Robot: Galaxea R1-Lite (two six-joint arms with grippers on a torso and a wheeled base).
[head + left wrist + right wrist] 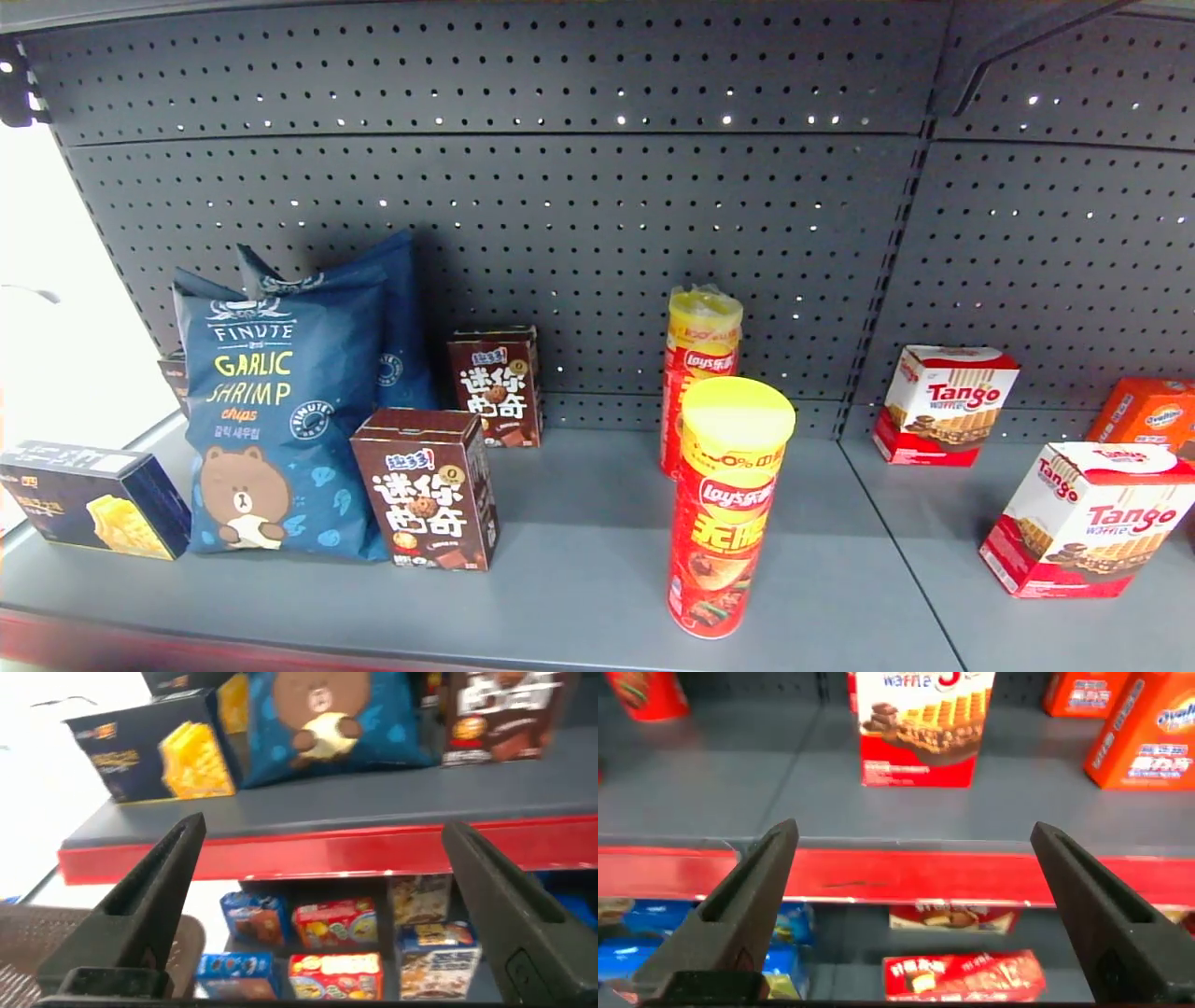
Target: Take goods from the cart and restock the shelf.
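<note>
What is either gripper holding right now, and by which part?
Nothing is held. The left gripper and the right gripper are both open and empty.

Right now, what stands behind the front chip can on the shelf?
A second chip can, yellow-lidded, near the pegboard back panel. The front chip can covers part of its lower half.

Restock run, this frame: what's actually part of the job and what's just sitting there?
Job:
- shelf
- left gripper, open, empty
- right gripper, open, empty

Just sitting there, already stocked:
- garlic shrimp chips bag
- brown cookie boxes
- chip canisters
- wafer boxes
- orange box
- dark blue box
- packs on the lower shelf
</note>
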